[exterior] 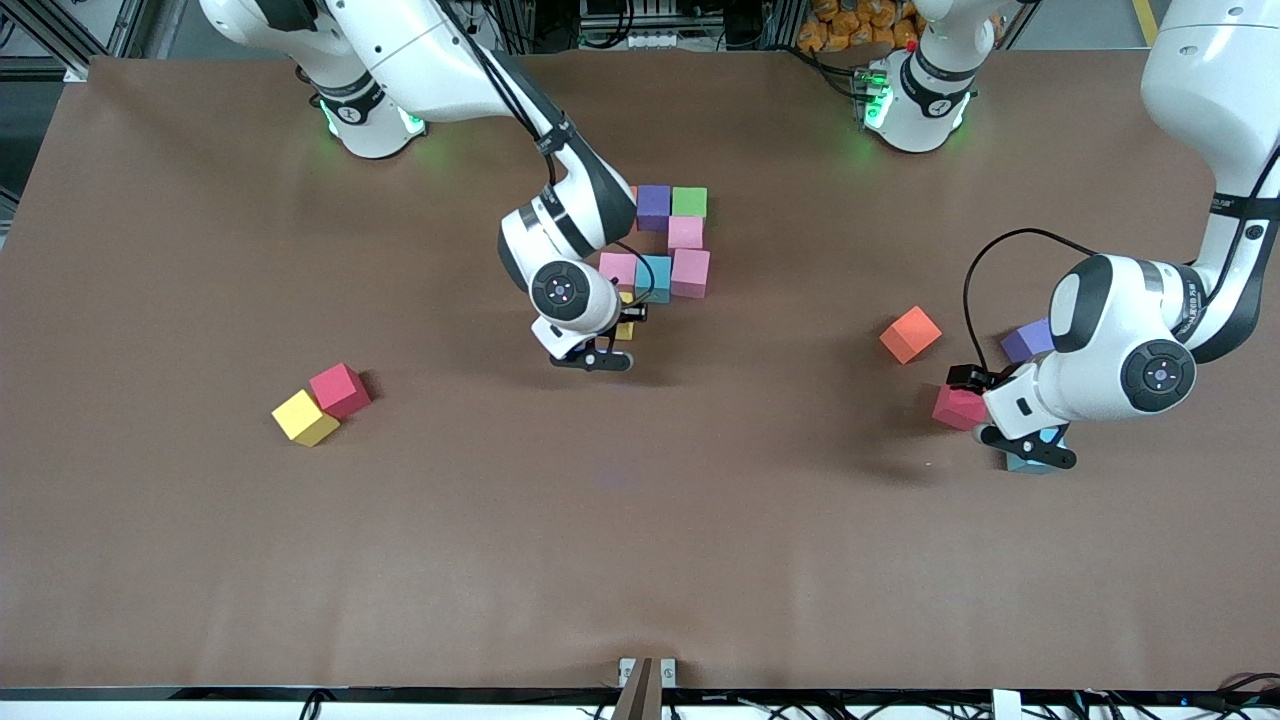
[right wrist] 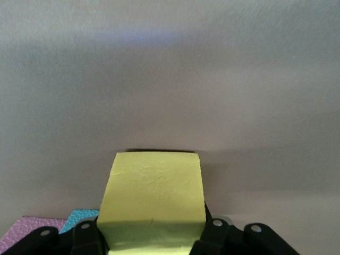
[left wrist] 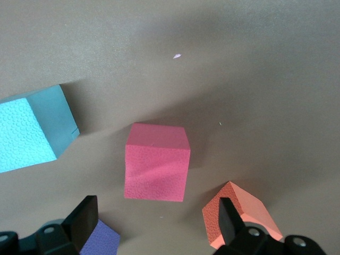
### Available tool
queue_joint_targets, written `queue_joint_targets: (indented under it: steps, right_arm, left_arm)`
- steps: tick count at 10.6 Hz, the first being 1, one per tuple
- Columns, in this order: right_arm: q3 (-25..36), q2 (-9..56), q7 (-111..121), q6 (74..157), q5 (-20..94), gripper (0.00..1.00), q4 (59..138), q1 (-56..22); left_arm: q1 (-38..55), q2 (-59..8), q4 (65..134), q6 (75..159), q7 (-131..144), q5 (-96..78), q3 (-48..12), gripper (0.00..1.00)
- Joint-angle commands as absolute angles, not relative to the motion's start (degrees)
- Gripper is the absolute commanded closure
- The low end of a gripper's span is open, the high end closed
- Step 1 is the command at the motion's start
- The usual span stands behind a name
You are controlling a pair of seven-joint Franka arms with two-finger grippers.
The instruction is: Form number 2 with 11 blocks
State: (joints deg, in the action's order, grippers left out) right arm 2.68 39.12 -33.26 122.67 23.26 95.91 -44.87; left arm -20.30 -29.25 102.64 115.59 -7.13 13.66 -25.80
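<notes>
Right gripper point(right wrist: 151, 239) clamped on a yellow block point(right wrist: 154, 204), positioned at the edge of the partial number 2 point(exterior: 665, 240) nearest the front camera, just beside its pink block point(exterior: 617, 268) and light blue block point(exterior: 655, 277). Left gripper point(left wrist: 156, 226) spread wide with nothing between the fingers, hovering over a red block point(left wrist: 156, 169) well away from the number 2, toward the left arm's end of the table. Orange block point(exterior: 910, 334), purple block point(exterior: 1027, 341) and second light blue block point(left wrist: 32, 130) located near that red block; yellow-and-red pair point(exterior: 320, 404) well away from the number 2, toward the right arm's end.

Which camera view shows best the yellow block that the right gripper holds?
The right wrist view: the yellow block fills the right gripper. The front view shows only a sliver. The left wrist view shows none.
</notes>
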Motion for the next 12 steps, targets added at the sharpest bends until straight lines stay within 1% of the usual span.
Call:
queue_joint_targets:
  steps: [1, 8, 10, 12]
  right_arm:
    - [2.99, 40.34, -33.58, 121.55, 24.43, 0.61, 94.83, -45.26]
    - [2.99, 40.34, -33.84, 119.88, 24.52, 0.61, 95.19, -44.82]
    - [2.99, 40.43, -34.01, 119.88, 24.61, 0.61, 95.19, -44.82]
    - [2.99, 40.52, -34.1, 120.23, 24.96, 0.61, 95.19, -44.91]
  left_arm:
    - [-20.21, -29.79, 102.75, 116.37, -5.8, 15.03, -26.02, 0.0]
    - [-20.21, -31.73, 102.57, 118.21, -5.8, 18.1, -26.02, 0.0]
    - [-20.56, -31.55, 102.74, 119.09, -5.71, 18.02, -26.1, 0.0]
    - [-21.0, -29.98, 103.97, 121.19, -5.71, 18.02, -26.1, 0.0]
